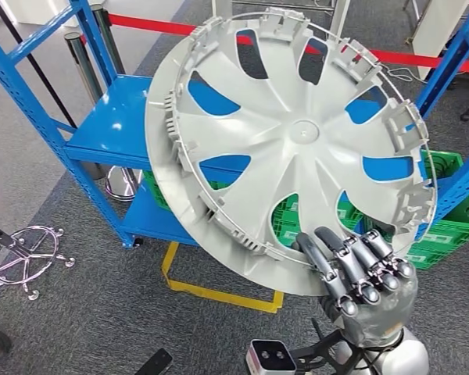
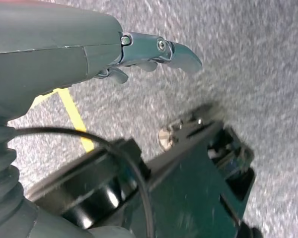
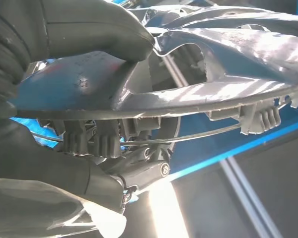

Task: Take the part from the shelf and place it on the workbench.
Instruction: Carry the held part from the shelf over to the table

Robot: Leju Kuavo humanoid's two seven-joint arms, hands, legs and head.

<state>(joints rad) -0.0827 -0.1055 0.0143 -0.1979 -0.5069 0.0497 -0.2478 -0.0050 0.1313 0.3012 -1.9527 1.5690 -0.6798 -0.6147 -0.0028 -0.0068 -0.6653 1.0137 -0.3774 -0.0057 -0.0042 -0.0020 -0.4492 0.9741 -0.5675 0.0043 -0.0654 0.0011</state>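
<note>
A large silver-grey wheel cover (image 1: 291, 148), its ribbed inner side facing me, is held up in front of the blue shelf (image 1: 111, 125). My right hand (image 1: 362, 277) grips its lower rim, fingers curled over the edge. In the right wrist view the thumb (image 3: 99, 29) presses one face of the cover's rim (image 3: 200, 94) while the fingers (image 3: 143, 168) clamp the other. My left hand (image 2: 140, 54) hangs over the grey carpet with fingers extended and nothing in it.
Green crates (image 1: 445, 226) sit on the shelf's low level behind the cover. Yellow floor tape (image 1: 220, 293) marks a square on the carpet. A red barrier band (image 1: 155, 25) with chrome posts (image 1: 79, 51) runs behind the shelf. A chrome chair base (image 1: 28, 258) stands at left.
</note>
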